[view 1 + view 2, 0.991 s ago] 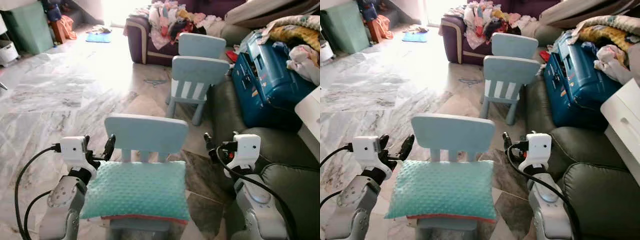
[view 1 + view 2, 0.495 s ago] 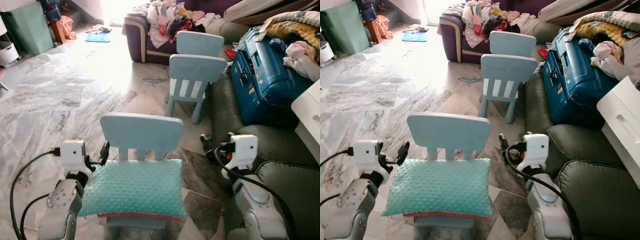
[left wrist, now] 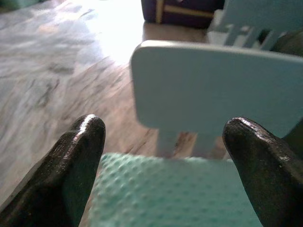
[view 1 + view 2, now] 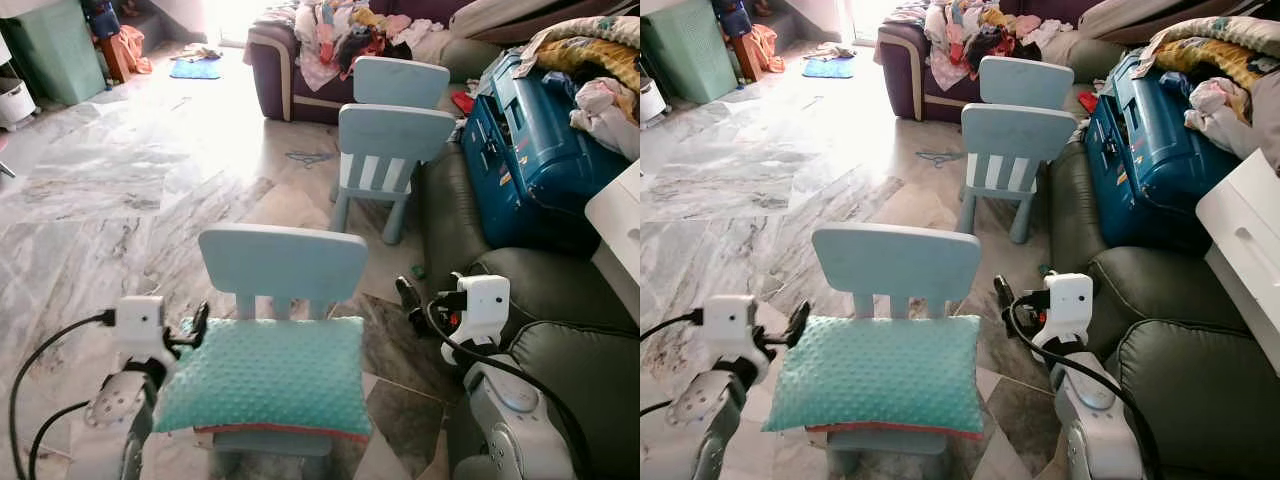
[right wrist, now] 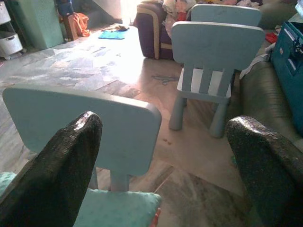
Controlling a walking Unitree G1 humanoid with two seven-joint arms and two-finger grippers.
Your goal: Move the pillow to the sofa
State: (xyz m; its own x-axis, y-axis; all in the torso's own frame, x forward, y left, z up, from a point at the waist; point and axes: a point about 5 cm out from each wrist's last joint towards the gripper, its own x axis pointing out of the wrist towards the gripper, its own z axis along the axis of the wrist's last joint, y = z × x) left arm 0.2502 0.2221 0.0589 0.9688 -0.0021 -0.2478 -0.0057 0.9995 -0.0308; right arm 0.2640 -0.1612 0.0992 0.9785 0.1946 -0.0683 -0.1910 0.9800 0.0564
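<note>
Both pincers had dropped over the last second and closed in on the pillow (image 4: 265, 372). Left pincer (image 4: 195, 325), earlier level with the chair's (image 4: 283, 262) backrest, now sat lower, just beside the pillow's left edge, its fingers (image 3: 80, 156) spread wide; in its wrist view the dotted teal fabric lay between the two tips. Right pincer (image 4: 412, 300) had also come down and inward, near the pillow's right rear corner, likewise spread and holding nothing. The scene had shifted a little in the head views as well, so the robot seemed to have bent or stepped closer.

The pillow still lay flat on the seat of the nearest chair, untouched by either pincer, a red seam showing along its front edge. Judging by this, the reach was nearly finished and the grasp had not begun: both arms flanked the pillow for a two-sided lift. The sofa (image 4: 570, 350) stood just to the robot's right, so the carry should be short once the pillow was gripped.
</note>
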